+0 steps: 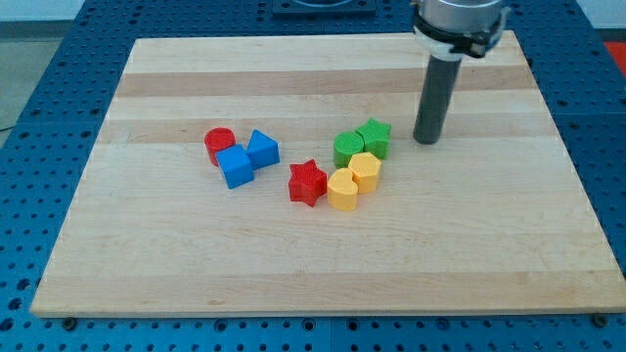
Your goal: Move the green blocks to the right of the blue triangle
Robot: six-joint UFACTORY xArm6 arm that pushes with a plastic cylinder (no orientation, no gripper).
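Observation:
Two green blocks sit together right of the board's middle: a green star [375, 136] and a rounded green block [348, 149] touching its left side. The blue triangle [262, 148] lies to their left, beside a blue cube [235, 166] and a red cylinder [220, 144]. My tip [426, 140] rests on the board just right of the green star, a small gap away.
A red star [307, 182] lies between the blue and green groups. Two yellow blocks [354, 181] sit just below the green ones. The wooden board [323, 264] lies on a blue perforated table.

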